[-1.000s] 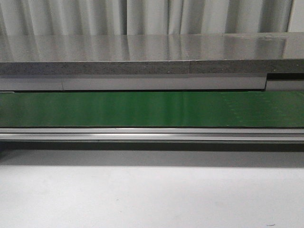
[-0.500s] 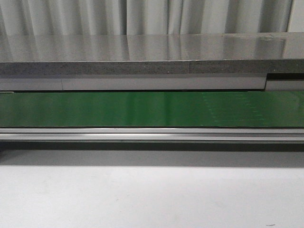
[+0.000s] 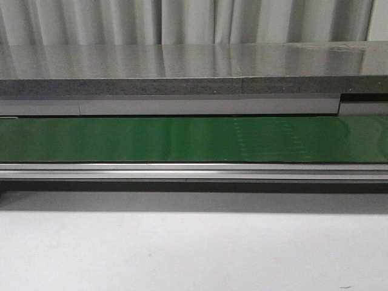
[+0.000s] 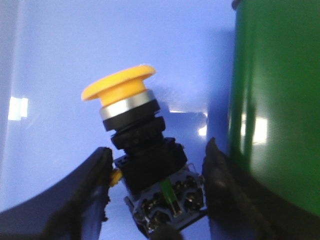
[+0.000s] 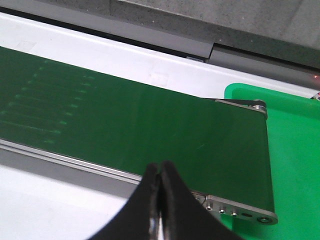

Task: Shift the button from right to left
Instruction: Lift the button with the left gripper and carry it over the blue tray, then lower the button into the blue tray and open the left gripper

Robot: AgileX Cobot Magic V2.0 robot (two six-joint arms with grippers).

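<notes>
flanking one button (image 4: pixel 134 145), left claw (image 4: pixel 156 192) gapes; right claw (image 5: pixel 160 192) pinched.

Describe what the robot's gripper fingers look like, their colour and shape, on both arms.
Only fingers show, in the wrist views; the front view shows no arm. The left gripper has two black fingers, broad and curved, tapering toward the tips, with rough, worn-looking inner edges. The right gripper has two smooth black fingers narrowing to rounded points. No cables or markings are visible.
</notes>
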